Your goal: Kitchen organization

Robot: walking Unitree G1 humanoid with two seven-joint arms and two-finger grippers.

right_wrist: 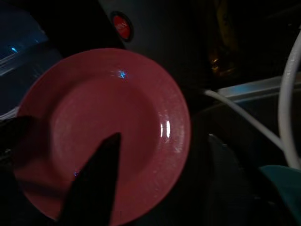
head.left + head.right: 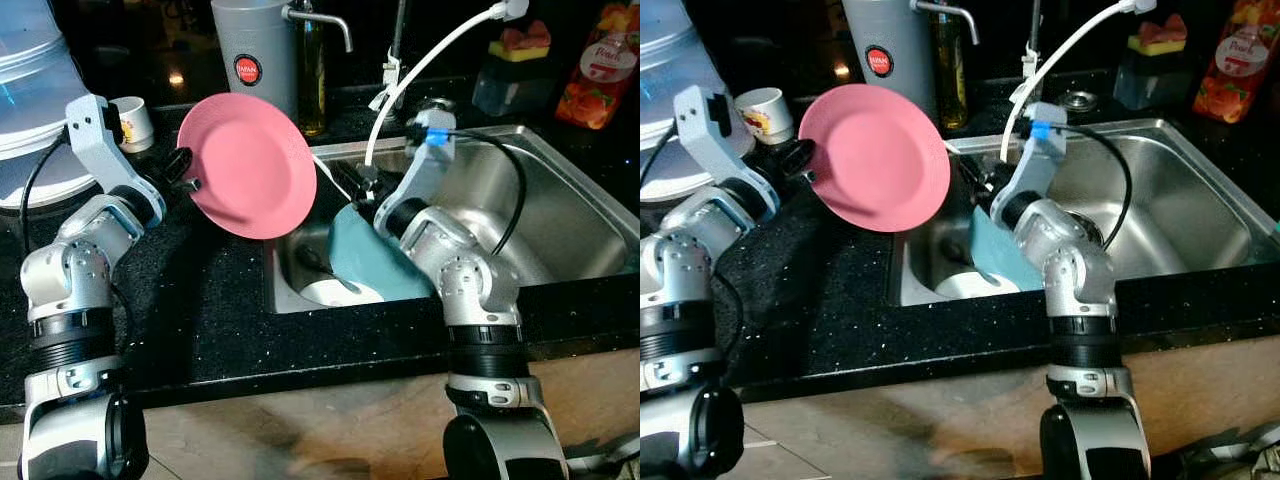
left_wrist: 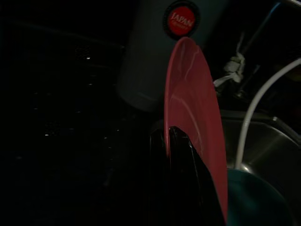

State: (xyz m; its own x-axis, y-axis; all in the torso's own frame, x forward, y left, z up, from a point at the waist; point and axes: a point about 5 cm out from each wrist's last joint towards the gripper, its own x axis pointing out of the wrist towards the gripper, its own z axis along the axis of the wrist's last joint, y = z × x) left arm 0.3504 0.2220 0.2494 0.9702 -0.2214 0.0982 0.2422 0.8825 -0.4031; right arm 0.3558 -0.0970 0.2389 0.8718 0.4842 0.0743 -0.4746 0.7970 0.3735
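We're looking down at the steel sink [image 2: 560,200] set in the black speckled desk [image 2: 200,320]. The left end effector [image 2: 185,172] pinches the rim of a pink plate [image 2: 250,175], its two black fingers [image 3: 181,179] clamped on either face of the edge, as the left wrist view shows edge-on. The plate stands nearly upright, tilted a little, held in the air above the desk just beside the sink's left rim, its face turned toward us.

The right end effector [image 2: 352,192] reaches to the sink's left end, just to the right of the plate's right edge. In the right wrist view one dark finger [image 1: 94,183] lies across the plate's face, and we cannot tell how wide this end effector stands.

Inside the sink, at its left end, a teal plate [image 2: 372,262] leans against the wall, and a white dish [image 2: 335,292] lies on the sink floor just below it. A white hose [image 2: 420,70] curves down toward the sink from above.

Behind the sink's left corner stands a grey canister [image 2: 255,50] with a red round label, a bottle of oil [image 2: 312,75] just beside it. A white cup [image 2: 133,120] sits further left of the canister. At the sink's far right corner we see a sponge holder [image 2: 515,65] and an orange pouch [image 2: 600,65].
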